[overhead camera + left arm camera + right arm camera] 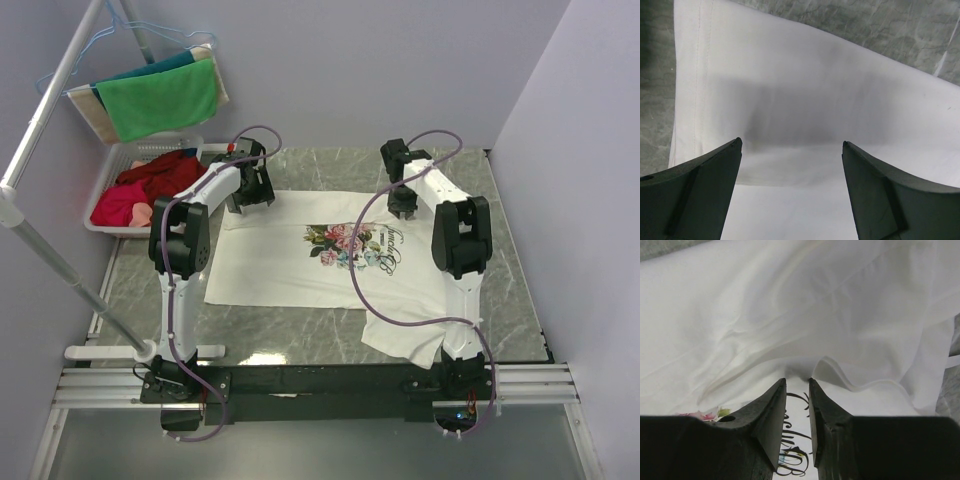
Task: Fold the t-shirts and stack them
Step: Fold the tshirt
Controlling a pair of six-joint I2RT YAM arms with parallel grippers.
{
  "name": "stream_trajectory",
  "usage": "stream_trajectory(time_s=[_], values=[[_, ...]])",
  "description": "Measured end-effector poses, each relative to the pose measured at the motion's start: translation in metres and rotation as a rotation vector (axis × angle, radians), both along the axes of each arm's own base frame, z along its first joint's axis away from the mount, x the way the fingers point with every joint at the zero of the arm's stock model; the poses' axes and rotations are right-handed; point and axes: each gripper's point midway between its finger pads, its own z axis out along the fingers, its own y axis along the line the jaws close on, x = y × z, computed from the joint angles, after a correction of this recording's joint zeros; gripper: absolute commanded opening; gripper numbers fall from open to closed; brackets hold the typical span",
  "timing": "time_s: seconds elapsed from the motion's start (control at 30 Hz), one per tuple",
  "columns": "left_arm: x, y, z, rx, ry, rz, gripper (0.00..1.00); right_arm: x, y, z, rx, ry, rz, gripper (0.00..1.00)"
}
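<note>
Clearly, left gripper (792,145) gapes wide over the t-shirt (830,85); right gripper (797,381), barely parted, touches its fold.

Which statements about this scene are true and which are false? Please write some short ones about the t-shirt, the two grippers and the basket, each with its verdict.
1. The t-shirt lies print side up on the table. True.
2. The left gripper is shut. False: its jaws stand wide apart above plain white cloth.
3. A green cloth hangs near the white basket. True.
4. The basket holds only blue garments. False: it holds mostly red and pink garments.
5. The right gripper hovers over the basket. False: it is at the t-shirt, close to the dark script print.
</note>
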Motion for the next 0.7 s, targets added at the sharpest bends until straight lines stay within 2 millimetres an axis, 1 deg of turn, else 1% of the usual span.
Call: stream_trajectory(time_s=[0.13,0.3,0.43,0.53,0.7], values=[[0.0,0.0,0.0,0.0,0.0,0.0,0.87,-0.004,0.002,-0.005,0.018,0.017,-0.002,0.32],[-0.002,0.0,-0.002,0.002,0.006,0.0,0.87,-0.015,-0.001,-0.015,0.026,0.054,-0.02,0.31],[-0.002,0.0,-0.002,0.001,0.006,0.0,0.87,-0.018,-0.004,-0.02,0.034,0.068,-0.029,0.29],[-0.002,0.0,-0.002,0.001,0.007,0.0,0.87,-0.018,-0.005,-0.023,0.048,0.067,-0.035,0.28],[-0.002,0.001,-0.002,0.002,0.009,0.0,0.87,-0.011,-0.006,-0.023,0.065,0.043,-0.038,0.24]])
